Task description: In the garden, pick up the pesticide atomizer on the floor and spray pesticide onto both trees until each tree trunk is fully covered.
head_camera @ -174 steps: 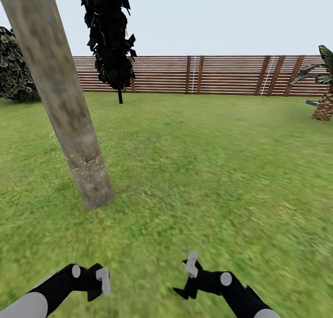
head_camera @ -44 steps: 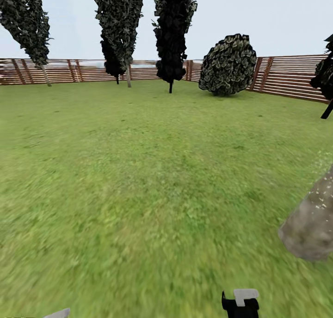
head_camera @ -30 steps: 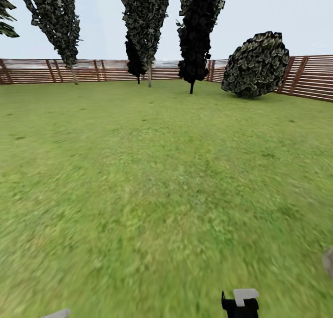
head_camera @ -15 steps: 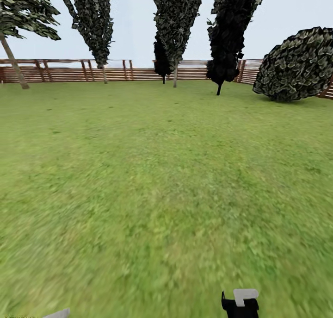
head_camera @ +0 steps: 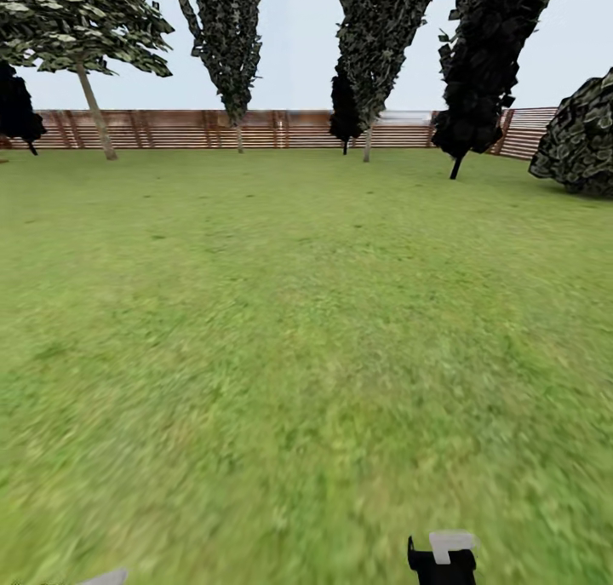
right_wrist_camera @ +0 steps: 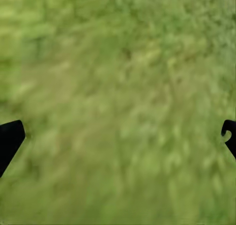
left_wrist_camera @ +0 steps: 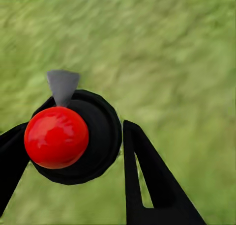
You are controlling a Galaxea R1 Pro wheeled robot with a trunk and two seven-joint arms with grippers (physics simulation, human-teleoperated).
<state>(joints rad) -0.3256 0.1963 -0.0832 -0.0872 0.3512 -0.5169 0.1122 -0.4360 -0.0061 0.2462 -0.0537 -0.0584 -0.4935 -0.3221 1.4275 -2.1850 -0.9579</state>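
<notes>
- Gripping the pesticide atomizer (left_wrist_camera: 73, 136) by its black body, red knob showing, the left pincer (left_wrist_camera: 69, 151) is held over the lawn (left_wrist_camera: 177, 53).
- The right pincer (right_wrist_camera: 118, 136) is spread open above grass.
- Trees (head_camera: 228, 40) are seen far off by the fence (head_camera: 170, 129).

glossy red atomizer cap (left_wrist_camera: 56, 137), slatted wooden fence (head_camera: 281, 129)

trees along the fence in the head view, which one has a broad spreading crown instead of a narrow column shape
The leftmost pale-trunked tree: its leaning trunk carries a wide, flat crown, unlike the tall, narrow ones to its right.
</notes>
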